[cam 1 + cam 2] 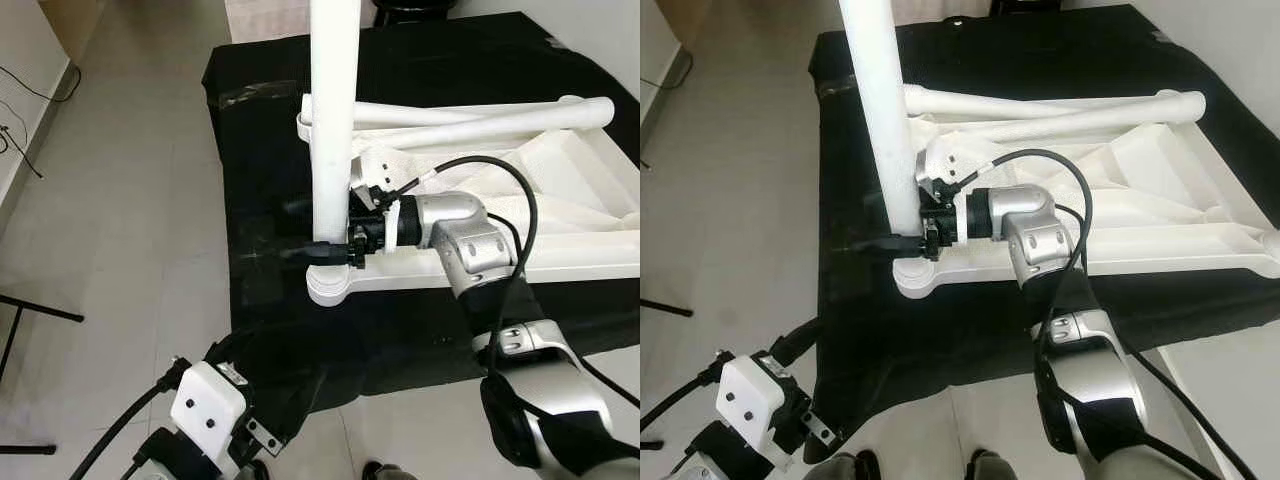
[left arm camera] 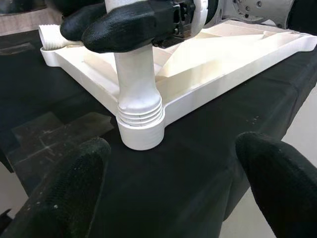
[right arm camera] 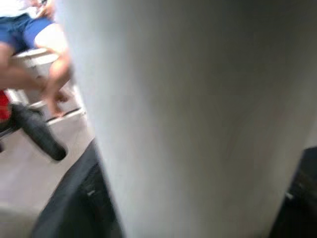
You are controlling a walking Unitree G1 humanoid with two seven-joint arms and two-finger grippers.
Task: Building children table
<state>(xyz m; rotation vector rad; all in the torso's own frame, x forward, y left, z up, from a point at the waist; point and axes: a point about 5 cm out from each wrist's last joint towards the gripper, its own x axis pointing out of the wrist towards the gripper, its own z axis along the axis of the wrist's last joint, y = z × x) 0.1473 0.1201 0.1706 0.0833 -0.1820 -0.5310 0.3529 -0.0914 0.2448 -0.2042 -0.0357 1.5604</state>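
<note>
A white children's table top [image 1: 560, 215] lies upside down on a black cloth [image 1: 260, 150]. One white leg [image 1: 332, 120] stands upright in the corner socket [image 1: 328, 288] nearest me, its threads showing at the base [image 2: 140, 115]. My right gripper [image 1: 330, 252] is shut on this leg low down, its black fingers [image 2: 133, 27] wrapped around it. Two more white legs [image 1: 480, 118] lie across the far side of the table top. My left gripper [image 2: 173, 146] hangs open near the cloth's front edge, aimed at the socket and touching nothing.
The cloth-covered platform ends close in front of me, with pale tiled floor [image 1: 130, 200] to the left. Black stand legs [image 1: 40, 310] and a cable [image 1: 25, 90] lie at the far left. A person sits in the background of the right wrist view [image 3: 29, 29].
</note>
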